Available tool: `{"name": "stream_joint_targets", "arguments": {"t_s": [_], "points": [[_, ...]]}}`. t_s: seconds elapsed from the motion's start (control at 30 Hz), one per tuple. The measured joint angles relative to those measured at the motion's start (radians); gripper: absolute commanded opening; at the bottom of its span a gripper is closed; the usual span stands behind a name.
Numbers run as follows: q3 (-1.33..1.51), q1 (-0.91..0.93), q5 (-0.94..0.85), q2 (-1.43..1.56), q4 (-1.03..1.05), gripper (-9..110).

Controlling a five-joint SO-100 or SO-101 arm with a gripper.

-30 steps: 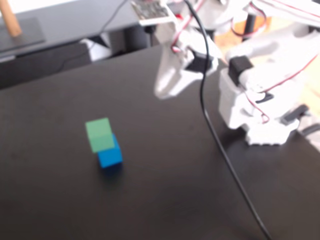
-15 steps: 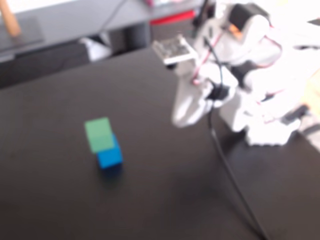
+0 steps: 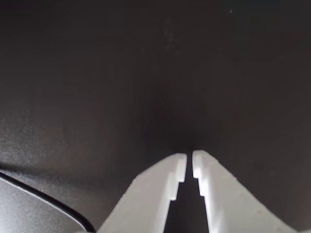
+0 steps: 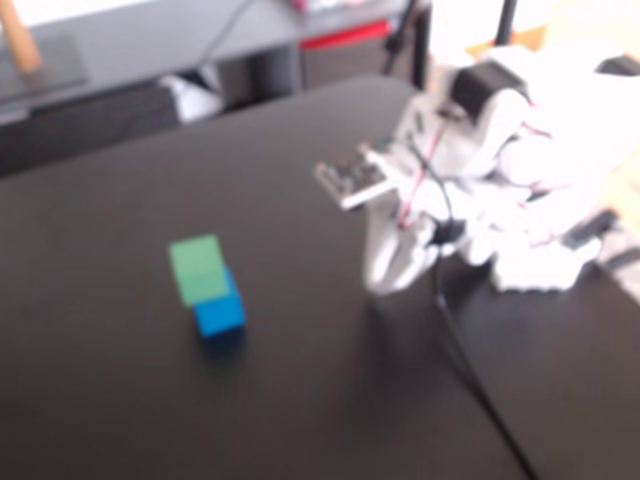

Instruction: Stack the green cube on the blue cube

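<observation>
Green cube (image 4: 196,268) sits skewed on blue cube (image 4: 219,312), could slide off; gripper (image 3: 189,165) clenched empty, well apart.

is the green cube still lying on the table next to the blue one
No, in the fixed view the green cube sits on top of the blue cube, slightly offset.

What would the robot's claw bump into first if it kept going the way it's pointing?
Most likely the bare black table. In the wrist view the gripper, nearly closed and empty, points down at nothing else. The green cube on the blue cube sits off to the side in the fixed view.
</observation>
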Motion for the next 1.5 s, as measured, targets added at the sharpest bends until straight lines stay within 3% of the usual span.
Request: {"name": "stream_joint_targets", "arguments": {"t_s": [0.43,0.97,1.5], "points": [[0.071,0.018,-0.04,0.006,-0.002,0],[0.071,0.018,0.184,0.014,0.02,0],[0.071,0.018,0.196,0.015,0.02,0]]}}
